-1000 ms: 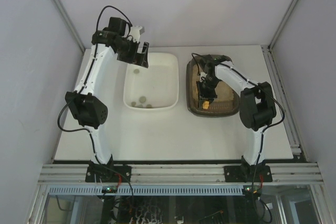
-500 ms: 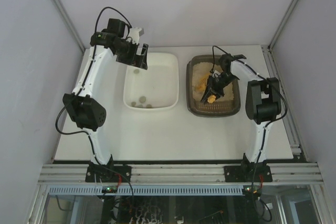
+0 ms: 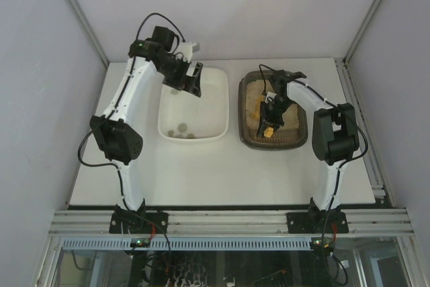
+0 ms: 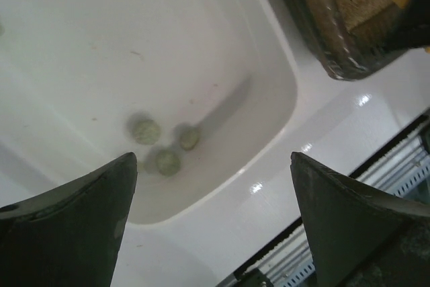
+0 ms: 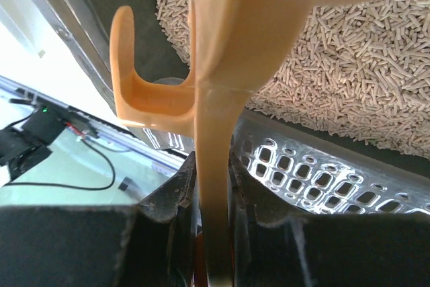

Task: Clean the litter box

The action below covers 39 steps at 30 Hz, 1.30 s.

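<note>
— Where's the litter box [image 3: 300, 134]?
— On the table [image 3: 201, 176], just right of the white tub [image 3: 165, 120].
— And the grippers?
— The right gripper [image 5: 213, 206] squeezes the yellow scoop [image 5: 225, 38] over the box; the left gripper [image 4: 213, 160] hangs wide open, empty, above the tub.

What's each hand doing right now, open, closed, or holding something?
Left hand: open, empty, above the white tub.
Right hand: closed on the yellow scoop, over the litter box.
</note>
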{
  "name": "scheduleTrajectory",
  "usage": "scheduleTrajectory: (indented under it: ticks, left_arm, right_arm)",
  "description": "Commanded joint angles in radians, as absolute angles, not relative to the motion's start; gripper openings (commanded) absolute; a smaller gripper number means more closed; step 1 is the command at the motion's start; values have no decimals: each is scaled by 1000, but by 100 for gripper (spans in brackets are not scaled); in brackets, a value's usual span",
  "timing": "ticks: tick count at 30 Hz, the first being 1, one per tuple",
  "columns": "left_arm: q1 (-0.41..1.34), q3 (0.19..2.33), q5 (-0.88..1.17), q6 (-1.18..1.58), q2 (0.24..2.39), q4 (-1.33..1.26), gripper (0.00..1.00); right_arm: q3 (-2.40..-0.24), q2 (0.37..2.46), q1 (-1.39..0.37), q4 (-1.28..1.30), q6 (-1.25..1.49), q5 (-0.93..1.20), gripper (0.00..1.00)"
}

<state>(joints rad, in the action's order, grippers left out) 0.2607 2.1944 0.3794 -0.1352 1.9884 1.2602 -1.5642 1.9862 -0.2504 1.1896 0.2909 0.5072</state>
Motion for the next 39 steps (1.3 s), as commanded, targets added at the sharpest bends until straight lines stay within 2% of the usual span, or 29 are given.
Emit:
scheduleTrajectory:
  ticks: [1, 6, 10, 15, 20, 25, 32, 39]
  left_arm:
    - [370, 2262, 535, -123, 2057, 1379, 100]
    - [410, 2234, 633, 12, 2067, 1372, 100]
    - [419, 2094, 764, 208, 2014, 1175, 100]
    - [468, 2115, 675, 400, 2024, 1079, 100]
    - [478, 1934, 626, 696, 1988, 824, 100]
    - [522, 1893, 508, 898, 2011, 777, 100]
    - [575, 1858, 527, 1017, 2059, 663, 100]
    - [598, 1848, 462, 1069, 2097, 533, 100]
  right_arm:
    - [-1567, 1967, -309, 1243, 273, 396, 0]
    - [-1564, 1944, -291, 1238, 266, 413, 0]
    - [-1564, 1939, -267, 1231, 263, 412, 0]
    - [-1563, 1948, -261, 1219, 260, 406, 0]
    - [-1583, 1975, -272, 1222, 256, 389, 0]
    - [-1608, 1993, -268, 1229, 251, 393, 0]
    - [-1610, 1988, -250, 1228, 250, 389, 0]
    - [-1595, 1979, -242, 1219, 250, 387, 0]
